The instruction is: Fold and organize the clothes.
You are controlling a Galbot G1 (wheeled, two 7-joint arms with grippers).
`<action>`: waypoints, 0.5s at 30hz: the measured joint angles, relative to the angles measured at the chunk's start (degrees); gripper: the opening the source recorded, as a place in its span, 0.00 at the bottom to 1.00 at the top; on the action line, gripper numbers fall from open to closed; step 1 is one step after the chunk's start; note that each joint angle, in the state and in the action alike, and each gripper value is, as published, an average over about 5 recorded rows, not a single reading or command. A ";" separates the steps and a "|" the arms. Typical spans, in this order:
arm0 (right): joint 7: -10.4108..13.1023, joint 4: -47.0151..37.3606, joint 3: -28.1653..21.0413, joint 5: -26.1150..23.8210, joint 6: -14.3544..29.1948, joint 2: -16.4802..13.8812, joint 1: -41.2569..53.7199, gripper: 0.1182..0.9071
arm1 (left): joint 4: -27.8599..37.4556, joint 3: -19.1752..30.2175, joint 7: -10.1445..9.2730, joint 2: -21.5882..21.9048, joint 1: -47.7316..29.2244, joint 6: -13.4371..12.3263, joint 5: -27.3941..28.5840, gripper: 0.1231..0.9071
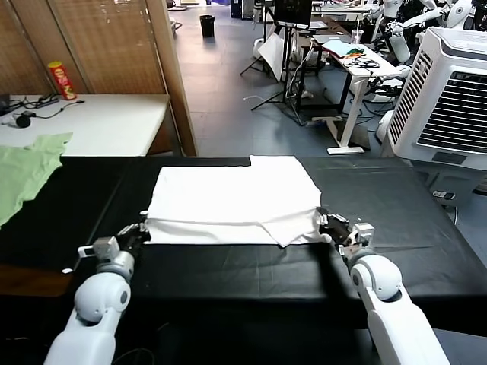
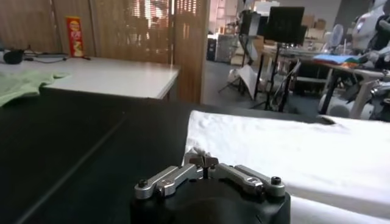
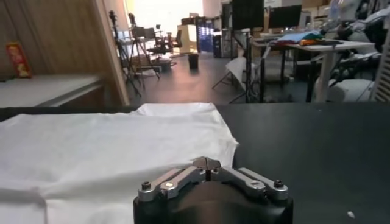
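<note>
The plain white cotton T-shirt [image 1: 232,201] lay flat in the middle of the black table cover [image 1: 396,205], folded into a wide rectangle, with its near edge doubled over and one small corner sticking out at the near right. The left gripper [image 1: 141,231] was raised above the table at the near left corner of the shirt, and its tip was touching the cloth edge. In the left wrist view a small bit of white fabric [image 2: 196,156] sat right at the fingers, but I could not tell if they were pressed together on it or spread. The right gripper [image 1: 327,223] was at the near right corner, touching the cloth, and here also I could not tell the state of the claw. A light green garment [image 1: 27,169] lay at the far left of the table, well apart from the shirt. A red can [image 1: 62,80] stood on the white table [image 1: 106,125] behind.
</note>
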 joint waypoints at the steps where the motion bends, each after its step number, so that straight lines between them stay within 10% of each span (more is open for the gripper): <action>1: 0.00 1.03 0.19 -0.18 -0.39 -0.17 -0.93 0.81 | -0.15 -0.08 0.05 0.00 0.18 -0.02 0.06 0.65; 5: -0.37 3.08 0.39 -1.53 -0.99 -0.52 -3.80 0.86 | -1.29 -0.50 0.14 -0.02 1.41 0.04 0.13 0.83; 15: -0.57 3.10 -0.40 -3.77 -1.23 -0.21 -5.97 0.70 | -2.88 -1.68 1.45 -0.67 5.97 0.47 0.08 0.86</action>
